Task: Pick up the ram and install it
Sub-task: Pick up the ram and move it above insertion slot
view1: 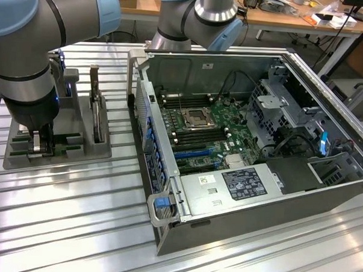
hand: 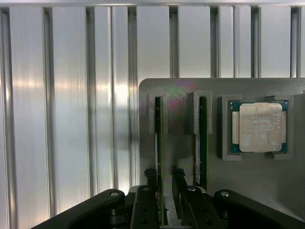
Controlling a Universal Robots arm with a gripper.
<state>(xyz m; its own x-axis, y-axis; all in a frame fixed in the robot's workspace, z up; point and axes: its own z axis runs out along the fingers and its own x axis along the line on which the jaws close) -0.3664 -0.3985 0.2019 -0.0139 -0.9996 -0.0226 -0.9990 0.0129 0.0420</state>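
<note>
Gripper (hand: 165,177) is hanging low over the grey holder (hand: 181,95) at the exterior view's left, well apart from the open computer case (view1: 323,196). The ram (hand: 157,138) is standing on its long edge in one of the holder's narrow slots. That is probably so the thin board offers both flat faces to a pinch from above. The fingers (hand: 151,181) are straddling it, one on each side. They are standing apart and not clamping: one pad is sitting just beside the board and a gap is showing on the other side, so nothing is being held yet. A second stick (hand: 200,143) is waiting upright in the neighbouring slot, and the processor chip (hand: 259,127) is lying flat in its own recess beside that. The case is lying open-side up on the ribbed metal table (view1: 75,216), exposing the motherboard (view1: 211,134). Pick step is looking underway, install not begun.
</note>
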